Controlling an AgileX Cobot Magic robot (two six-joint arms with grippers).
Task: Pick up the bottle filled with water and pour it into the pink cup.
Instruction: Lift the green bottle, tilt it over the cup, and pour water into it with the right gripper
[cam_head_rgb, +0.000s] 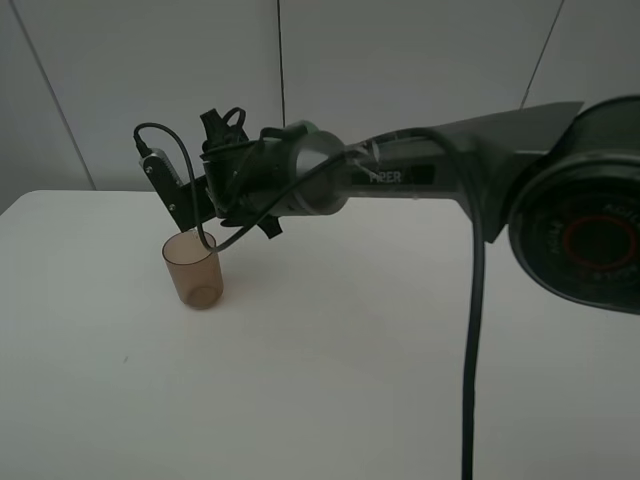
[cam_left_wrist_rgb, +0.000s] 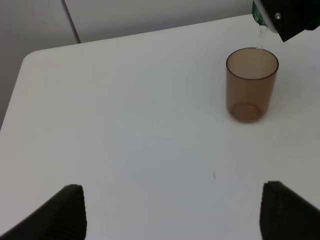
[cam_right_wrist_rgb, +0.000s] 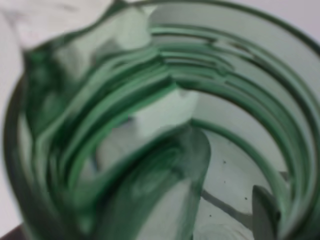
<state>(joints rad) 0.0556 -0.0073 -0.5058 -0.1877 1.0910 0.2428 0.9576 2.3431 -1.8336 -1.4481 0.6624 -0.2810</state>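
Observation:
My right gripper (cam_head_rgb: 222, 172) reaches across to the left and is shut on the green bottle, held tilted over the pink cup (cam_head_rgb: 193, 270). The gripper hides the bottle in the exterior high view. In the right wrist view the translucent green bottle (cam_right_wrist_rgb: 165, 125) fills the frame from close up. In the left wrist view the bottle's green mouth (cam_left_wrist_rgb: 257, 15) shows above the cup (cam_left_wrist_rgb: 251, 85), and a thin stream of water (cam_left_wrist_rgb: 260, 37) falls into it. The cup stands upright on the white table (cam_head_rgb: 350, 350). My left gripper (cam_left_wrist_rgb: 175, 215) is open and empty, well short of the cup.
A black cable (cam_head_rgb: 470, 350) hangs from the right arm (cam_head_rgb: 450, 165) down over the table's right half. The arm's large base joint (cam_head_rgb: 590, 235) fills the right edge. A white wall (cam_head_rgb: 400, 50) stands behind the table's far edge.

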